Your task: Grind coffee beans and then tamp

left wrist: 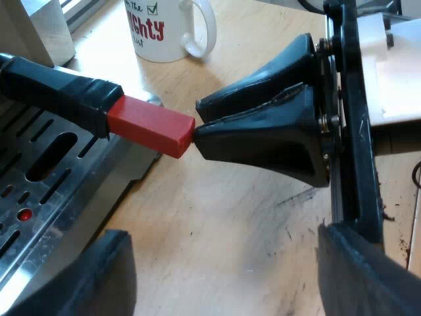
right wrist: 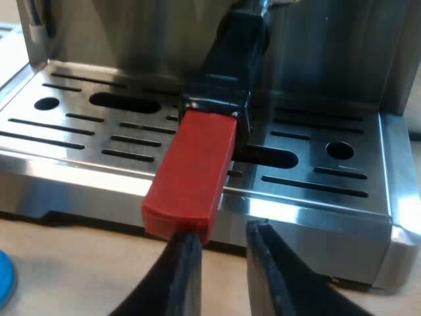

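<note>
Right wrist view puts my right hand [right wrist: 222, 230] just at the tip of the red end [right wrist: 191, 174] of the holder's handle [right wrist: 233, 59]. Its two black fingers [right wrist: 184, 276] stand close together with only a narrow gap between them, narrower than the red end itself, and nothing is in that gap. One finger meets the underside of the red tip; I cannot tell how firmly it presses. The handle sticks out from the front of the espresso machine [right wrist: 329, 52], over the slotted metal drip tray [right wrist: 79, 131], with its red end reaching past the tray's front edge. A blue object [right wrist: 4, 280] sits on the table by the machine's base; too little of it shows for me to name it.

From the left wrist view, I see the same meeting from the side: the right hand's fingertips sit against the end face of the red block. My left hand [left wrist: 220, 230] hangs above the table [left wrist: 217, 197], fingers spread wide, holding nothing. A white mug [left wrist: 164, 33] with red lettering stands on the table beyond the handle, near the machine.
</note>
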Available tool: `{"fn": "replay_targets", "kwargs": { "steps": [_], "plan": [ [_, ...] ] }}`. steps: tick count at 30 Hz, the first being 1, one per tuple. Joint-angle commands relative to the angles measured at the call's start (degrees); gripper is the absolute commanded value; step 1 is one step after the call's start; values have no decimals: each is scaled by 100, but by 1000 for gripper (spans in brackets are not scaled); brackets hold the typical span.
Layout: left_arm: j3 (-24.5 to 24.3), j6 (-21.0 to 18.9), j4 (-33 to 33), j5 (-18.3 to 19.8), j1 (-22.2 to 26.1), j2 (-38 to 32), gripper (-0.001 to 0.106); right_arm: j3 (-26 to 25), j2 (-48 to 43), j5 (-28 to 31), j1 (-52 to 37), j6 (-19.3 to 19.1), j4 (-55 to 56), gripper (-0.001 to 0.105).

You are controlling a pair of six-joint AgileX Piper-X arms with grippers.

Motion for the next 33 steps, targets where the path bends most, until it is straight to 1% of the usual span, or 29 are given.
{"fn": "replay_targets", "kwargs": {
  "steps": [1, 5, 9, 12, 16, 18, 21, 23, 24, 25, 26, 27, 29, 30, 32, 33],
  "plan": [
    [-18, 14, 15, 67, -17, -5, 61, -44, -123, -105, -89, 5, 204, 20],
    [-18, 14, 15, 67, -17, -5, 61, -44, -206, -228, -65, 5, 290, 20],
    [-18, 14, 15, 67, -17, -5, 61, -44, -309, -205, 197, 5, 466, 20],
    [-18, 14, 15, -8, -17, -19, 61, -44, -368, -205, 388, 5, 610, 20],
    [-18, 14, 15, -19, -17, -18, 61, -44, -469, -116, 713, 5, 702, 20],
    [-18, 14, 15, -19, -17, -18, 61, -44, -626, 148, 996, 5, 804, 20],
    [-18, 14, 66, -19, -17, -59, 61, -44, -831, 187, 1114, 5, 803, 21],
    [-18, 14, 143, -19, -17, -179, 61, -44, -964, 187, 1113, 5, 803, 25],
    [-18, 14, 157, -19, -17, -226, 61, -44, -1052, 187, 1113, 5, 803, 30],
    [-18, 14, 181, -19, -17, -378, 61, -44, -1163, 187, 1113, 5, 803, 39],
    [-18, 14, 183, -19, -17, -418, 61, -44, -1218, 187, 1113, 5, 803, 43],
    [-18, 14, 183, -19, -17, -540, 61, -44, -1321, 187, 1113, 5, 803, 52],
    [-18, 14, 183, -19, -17, -710, 61, -44, -1463, 187, 1113, 5, 803, 62],
    [-18, 14, 205, -19, -17, -797, 61, -44, -1549, 177, 1113, 5, 803, 65],
    [-18, 14, 291, -19, -17, -912, 62, -64, -1650, 177, 1113, 5, 803, 65],
    [-18, 14, 403, -19, -17, -974, 65, -91, -1700, 177, 1099, 5, 836, 65]
  ]
}}
